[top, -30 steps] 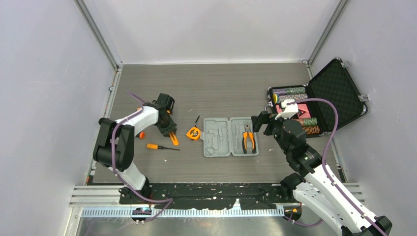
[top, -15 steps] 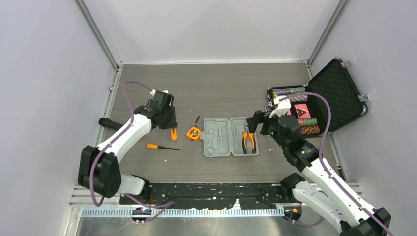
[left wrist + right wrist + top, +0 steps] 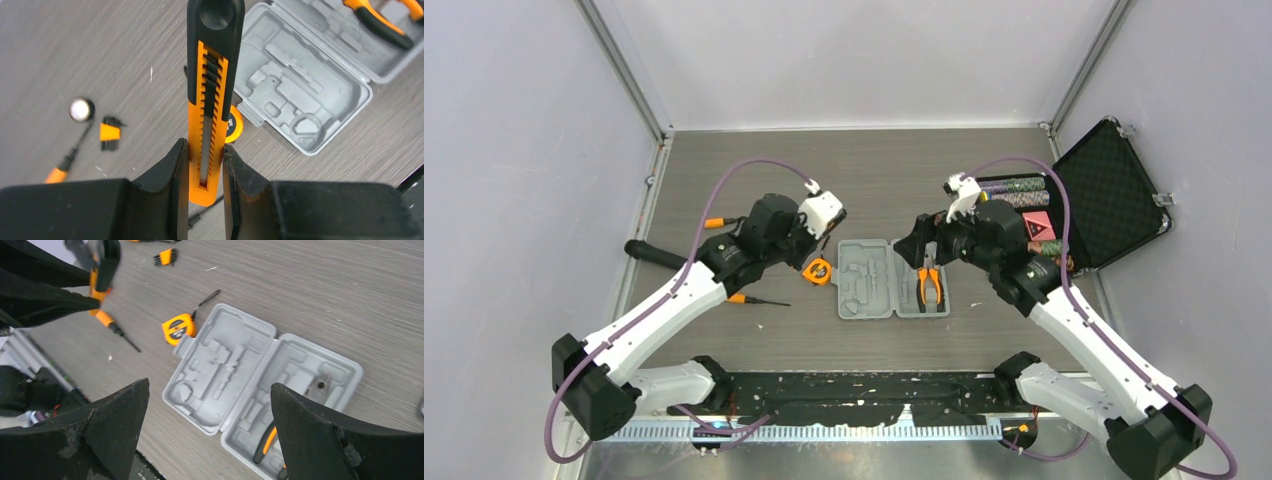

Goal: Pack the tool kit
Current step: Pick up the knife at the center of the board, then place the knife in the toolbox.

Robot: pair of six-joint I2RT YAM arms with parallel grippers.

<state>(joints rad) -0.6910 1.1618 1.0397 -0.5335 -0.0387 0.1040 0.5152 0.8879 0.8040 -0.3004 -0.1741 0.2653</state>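
**A:** Where's the kit?

**B:** The small flat grey plastic hinged case point(image 3: 869, 280) lies open in the middle of the grey wood-grain bench point(image 3: 864, 170), between the two arms. Its long axis runs left to right. The hinge runs near to far between the two halves, and the moulded slots face up.

**A:** What's in it?

**B:** Orange-and-black pliers point(image 3: 930, 288) sit in the right half, with the handles toward the arms' bases and the nose toward the far wall.

**A:** Any writing?

**B:** The orange tape measure point(image 3: 818, 270), just beside the case's left edge, has a dark round label. Its lettering is too small to read.

**A:** And the fingers?

**B:** The left arm's fingers point(image 3: 165, 180) are clamped on an orange-and-black snap-off utility knife point(image 3: 210, 100) near its orange end. The knife points straight out from them, black end farthest, above the bench left of the case. The right arm's fingers point(image 3: 115, 420) stand wide apart over the case, holding nothing.

**A:** Anything else out there?

**B:** An orange-handled screwdriver point(image 3: 749, 298) lies left of the tape measure with its tip pointing right. A folding orange-and-black hex key set point(image 3: 110, 132) lies near it. A larger black foam-lined case point(image 3: 1114, 180) with poker chips stands open at the far right.
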